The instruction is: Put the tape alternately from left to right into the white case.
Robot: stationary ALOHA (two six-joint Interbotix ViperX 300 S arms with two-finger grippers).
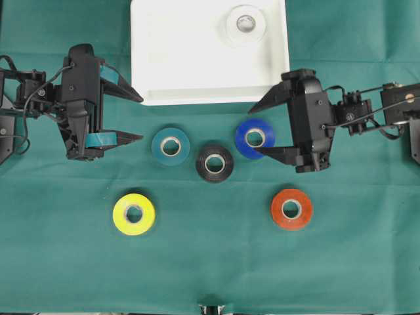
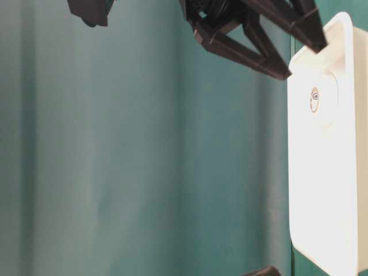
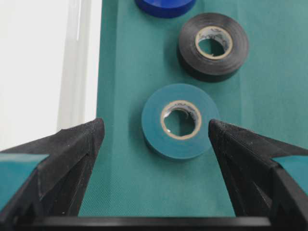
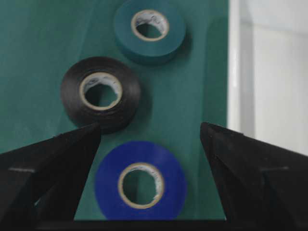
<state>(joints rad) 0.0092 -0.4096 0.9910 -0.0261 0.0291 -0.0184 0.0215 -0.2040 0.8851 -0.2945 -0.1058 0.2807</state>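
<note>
Green woven cloth table cover [image 1: 65, 262]: matt, fine weave, faint creases. White rectangular plastic case [image 1: 184, 59] w/ rounded rim: smooth, slight gloss. Rolls near the case look like smooth vinyl tape w/ pale card cores: white roll [image 1: 245, 25] inside it, teal roll [image 3: 179, 120] & blue roll [image 4: 140, 180] semi-matt, black roll [image 3: 212, 45] a bit shinier. Black plastic left gripper [image 3: 154, 139] fingers [image 3: 72, 159]: matt, finely ribbed inner faces, teal tape patches.
</note>
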